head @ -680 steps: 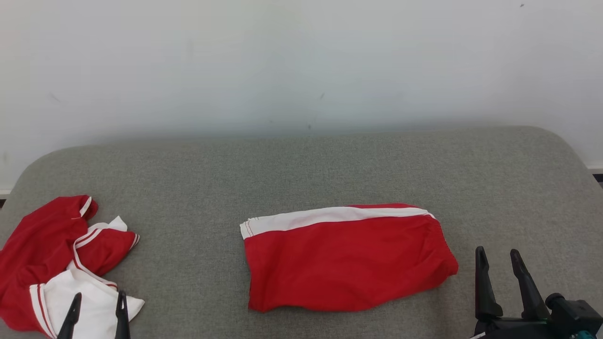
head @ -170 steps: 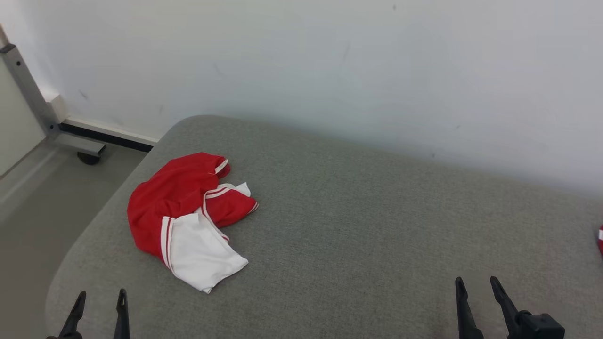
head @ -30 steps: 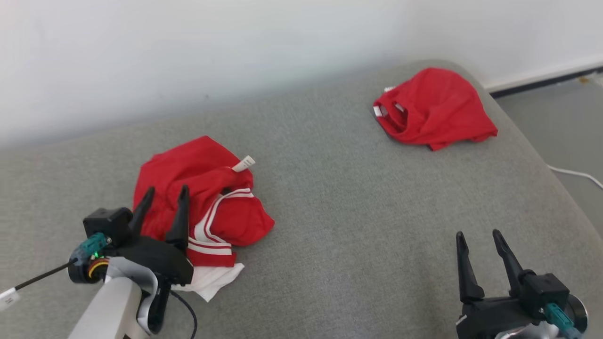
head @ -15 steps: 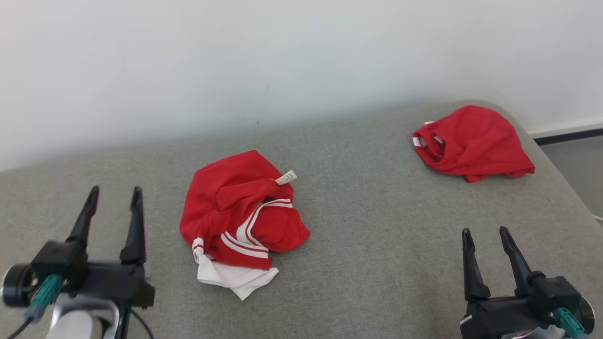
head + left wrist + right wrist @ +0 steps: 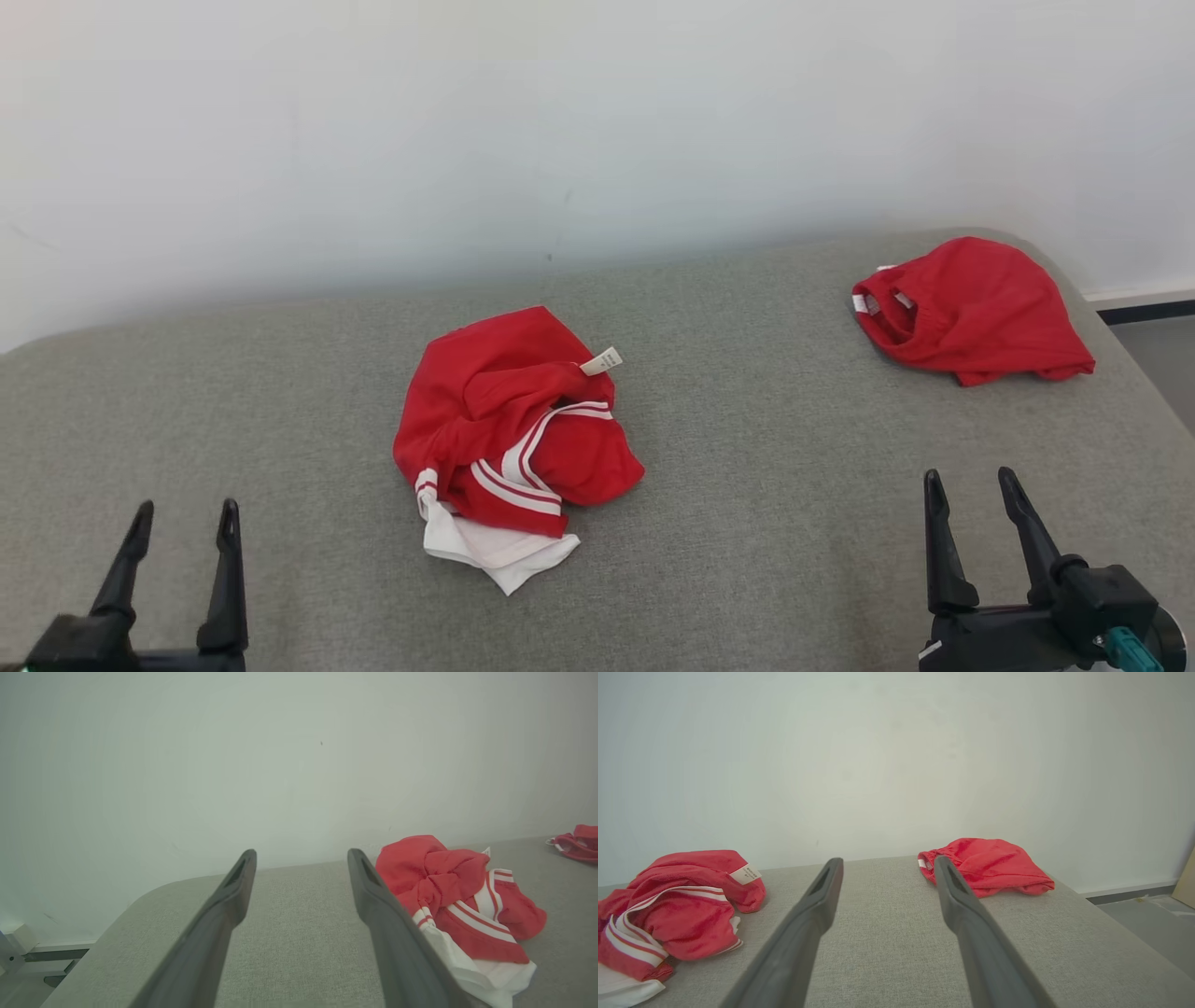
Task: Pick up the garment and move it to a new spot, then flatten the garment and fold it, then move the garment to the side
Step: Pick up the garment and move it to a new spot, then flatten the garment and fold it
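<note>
At centre, the garment [image 5: 513, 439] stretches away, white end nearest.

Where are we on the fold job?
Done: the plain red garment sits bundled at the far right and looks set aside. In hand: nothing. The left gripper and right gripper are open, off the cloth. Left: the red-and-white garment lies crumpled on the cushion, unflattened, unfolded, not yet moved aside.

No text can be read. A small white label [image 5: 602, 361] sticks out of the crumpled red and white garment [image 5: 467, 411]; in the right wrist view it carries faint grey print, too small to make out.
</note>
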